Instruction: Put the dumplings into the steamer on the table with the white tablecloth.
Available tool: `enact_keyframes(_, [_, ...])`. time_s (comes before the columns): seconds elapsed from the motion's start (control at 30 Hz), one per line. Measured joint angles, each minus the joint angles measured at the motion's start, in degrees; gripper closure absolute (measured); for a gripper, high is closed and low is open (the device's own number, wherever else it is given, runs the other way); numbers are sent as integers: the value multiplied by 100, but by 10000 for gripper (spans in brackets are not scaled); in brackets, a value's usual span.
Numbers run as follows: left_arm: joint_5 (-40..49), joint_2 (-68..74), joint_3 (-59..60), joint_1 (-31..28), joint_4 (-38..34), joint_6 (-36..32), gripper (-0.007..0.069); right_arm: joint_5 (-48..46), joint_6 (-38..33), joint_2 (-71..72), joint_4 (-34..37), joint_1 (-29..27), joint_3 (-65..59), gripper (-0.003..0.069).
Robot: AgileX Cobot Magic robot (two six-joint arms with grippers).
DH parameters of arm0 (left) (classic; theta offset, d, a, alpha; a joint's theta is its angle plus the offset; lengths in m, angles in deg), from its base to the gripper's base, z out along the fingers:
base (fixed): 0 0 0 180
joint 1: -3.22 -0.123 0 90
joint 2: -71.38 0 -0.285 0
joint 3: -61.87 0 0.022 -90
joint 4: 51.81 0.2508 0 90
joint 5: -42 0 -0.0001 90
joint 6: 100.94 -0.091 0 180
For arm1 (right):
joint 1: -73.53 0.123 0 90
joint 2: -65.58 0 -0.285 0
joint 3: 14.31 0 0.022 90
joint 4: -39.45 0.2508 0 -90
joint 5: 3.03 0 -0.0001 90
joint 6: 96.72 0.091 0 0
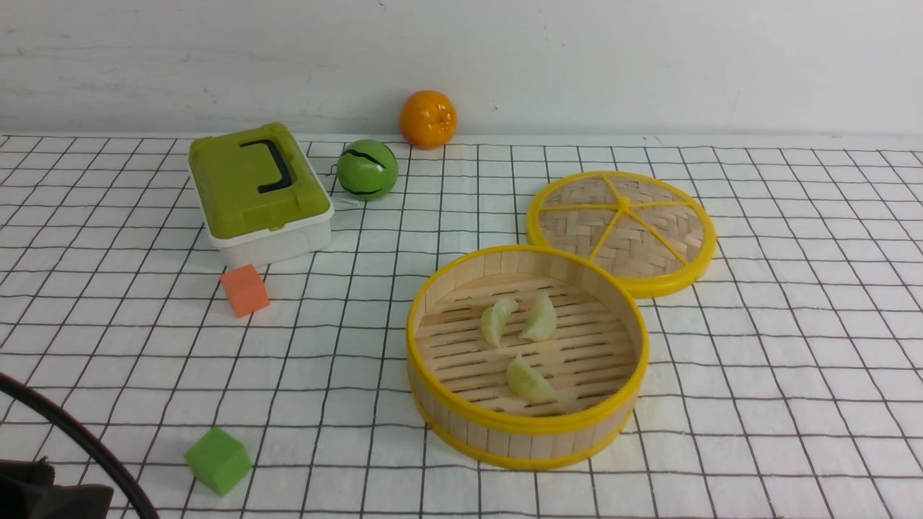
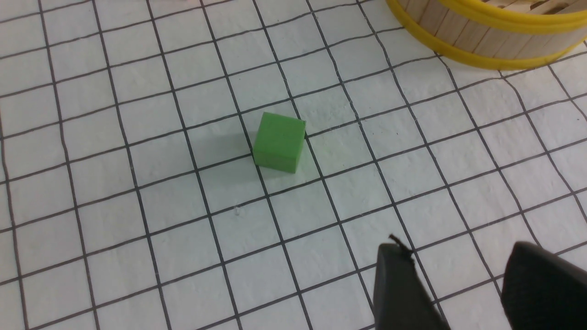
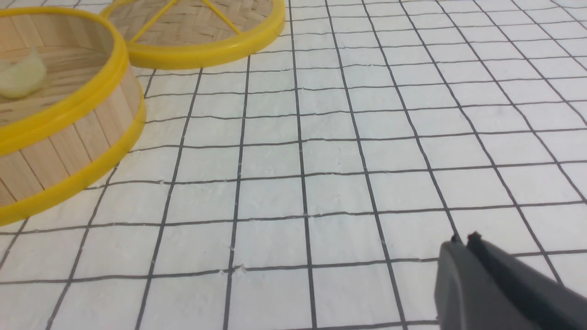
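The steamer (image 1: 433,285) stands on the white gridded tablecloth (image 1: 757,346) right of centre. Three pale dumplings lie on its slatted floor: one at the back left (image 1: 496,321), one at the back right (image 1: 540,318), one at the front (image 1: 528,380). The steamer's wall also shows in the left wrist view (image 2: 477,34) and in the right wrist view (image 3: 69,137), where one dumpling (image 3: 20,75) is seen inside. My left gripper (image 2: 458,254) is open and empty above bare cloth near the green cube. My right gripper (image 3: 463,238) is shut and empty over bare cloth to the steamer's right.
The flat woven lid (image 1: 621,229) with yellow spokes lies behind the steamer. A green cube (image 1: 218,460) sits front left, an orange cube (image 1: 245,290) mid left. A green-lidded box (image 1: 258,191), a green ball (image 1: 367,169) and an orange (image 1: 428,119) stand at the back. A black cable (image 1: 86,440) crosses the front left corner.
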Motion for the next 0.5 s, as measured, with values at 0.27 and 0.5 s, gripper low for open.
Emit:
enact_keyframes(0.27, [-2015, -633, 871, -21, 662, 150, 386, 0, 0, 0, 0, 0, 0, 663])
enact_keyframes(0.5, [-4487, -1845, 2289, -1439, -376, 135, 538, 0, 0, 0, 0, 0, 0, 659])
